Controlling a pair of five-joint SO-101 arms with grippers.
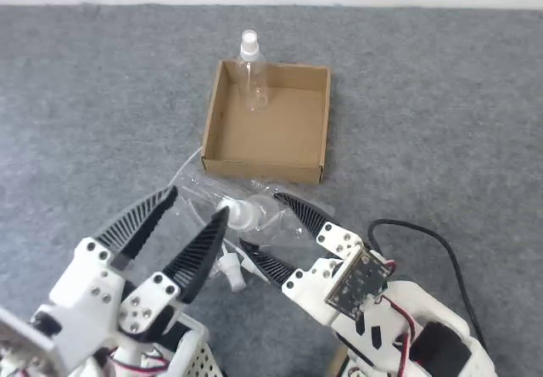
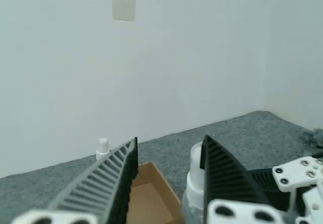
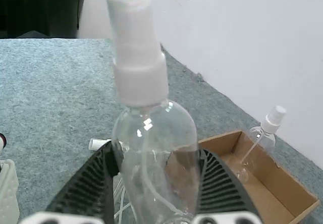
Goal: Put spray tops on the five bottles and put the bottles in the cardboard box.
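A clear bottle (image 1: pixel 263 216) with a white spray top (image 1: pixel 235 214) on its neck is held above the grey carpet, my right gripper (image 1: pixel 263 221) shut on its body (image 3: pixel 154 153). My left gripper (image 1: pixel 199 203) is open, and the spray top (image 2: pixel 194 166) stands just inside one finger's tip. The cardboard box (image 1: pixel 222 122) lies beyond both grippers. Inside it, a bottle with a spray top (image 1: pixel 253 75) leans on the far wall. A loose spray top (image 1: pixel 231 271) lies on the carpet under the grippers.
Clear bottles lie in front of the box. A white basket (image 1: pixel 195 351) stands by the left arm's base. A black cable (image 1: pixel 424 233) loops on the carpet near the right arm. A pale wall rises behind the box.
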